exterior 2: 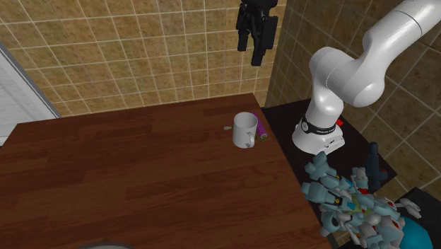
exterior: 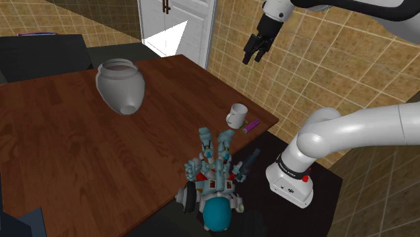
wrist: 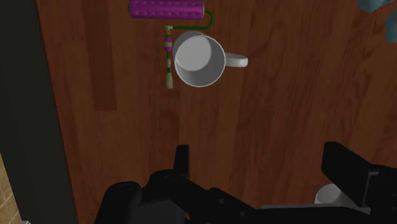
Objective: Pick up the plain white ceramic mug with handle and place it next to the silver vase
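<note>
A plain white mug (exterior: 235,116) (exterior 2: 245,131) stands upright on the dark wooden table (exterior: 81,155), close to the table's corner nearest the arm's stand. In the wrist view I look down into the mug (wrist: 200,60), its handle pointing sideways. My black gripper (exterior: 256,48) (exterior 2: 254,34) (wrist: 257,153) hangs high above the mug, open, with nothing between its fingers. The grey, rounded vase (exterior: 121,86) stands far across the table toward the shoulder view's left, tilted a little; its rim (exterior 2: 106,246) peeks in at the second exterior view's bottom edge.
A purple roller-like object (exterior: 251,126) (wrist: 167,9) with a thin green handle lies touching or just beside the mug, at the table's edge. A blue-grey toy robot (exterior: 212,172) (exterior 2: 353,205) lies by the table's near edge. Tiled walls and a white door (exterior: 178,27) lie behind.
</note>
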You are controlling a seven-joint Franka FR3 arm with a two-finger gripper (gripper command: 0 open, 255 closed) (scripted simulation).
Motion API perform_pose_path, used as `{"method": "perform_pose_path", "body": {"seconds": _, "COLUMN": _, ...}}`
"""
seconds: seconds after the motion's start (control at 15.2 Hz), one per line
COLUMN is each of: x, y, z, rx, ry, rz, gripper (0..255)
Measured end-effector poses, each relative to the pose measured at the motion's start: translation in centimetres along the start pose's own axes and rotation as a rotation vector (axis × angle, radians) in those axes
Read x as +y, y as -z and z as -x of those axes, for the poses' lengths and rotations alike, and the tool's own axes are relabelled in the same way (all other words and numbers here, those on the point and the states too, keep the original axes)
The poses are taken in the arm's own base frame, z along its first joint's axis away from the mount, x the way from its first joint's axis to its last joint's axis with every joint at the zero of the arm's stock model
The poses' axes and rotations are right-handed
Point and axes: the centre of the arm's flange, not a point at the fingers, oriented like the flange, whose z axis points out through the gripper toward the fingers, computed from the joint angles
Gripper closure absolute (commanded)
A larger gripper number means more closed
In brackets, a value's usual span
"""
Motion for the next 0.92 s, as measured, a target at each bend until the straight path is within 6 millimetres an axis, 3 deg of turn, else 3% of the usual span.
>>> {"method": "perform_pose_path", "body": {"seconds": 0.2, "x": 0.4, "y": -1.4, "z": 0.4, "rx": 0.002, "ry": 0.014, "rz": 0.003, "gripper": 0}}
{"method": "perform_pose_path", "body": {"seconds": 0.92, "x": 3.9, "y": -14.7, "z": 3.7, "rx": 0.016, "ry": 0.138, "rz": 0.032, "gripper": 0}}
